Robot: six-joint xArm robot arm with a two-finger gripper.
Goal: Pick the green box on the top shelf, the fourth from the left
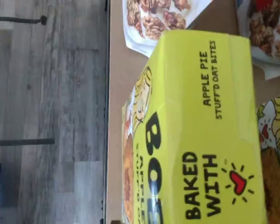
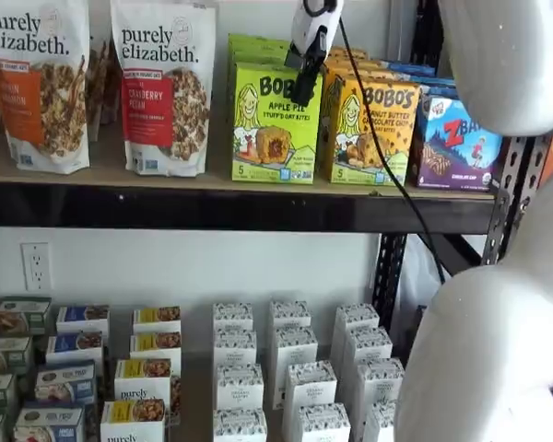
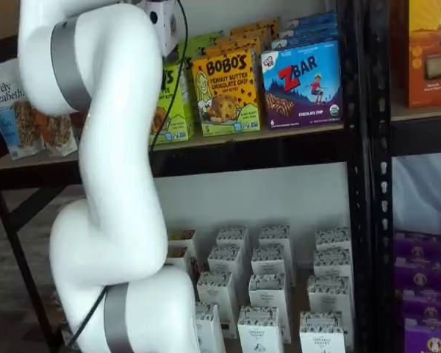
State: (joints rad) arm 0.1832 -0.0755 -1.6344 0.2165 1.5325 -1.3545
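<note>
The green box (image 2: 275,124) stands on the top shelf (image 2: 230,208). The gripper (image 2: 306,85) hangs in front of the box's upper right corner, at about 1 o'clock from its middle. Its fingers show side-on, but the jaws stand wide and hold nothing.

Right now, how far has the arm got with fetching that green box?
Done: the gripper has reached the green Bobo's Apple Pie box and hangs at its front top corner. In hand: lining up; no grip shows. Left: close the jaws on it and lift it off the top shelf.
</note>
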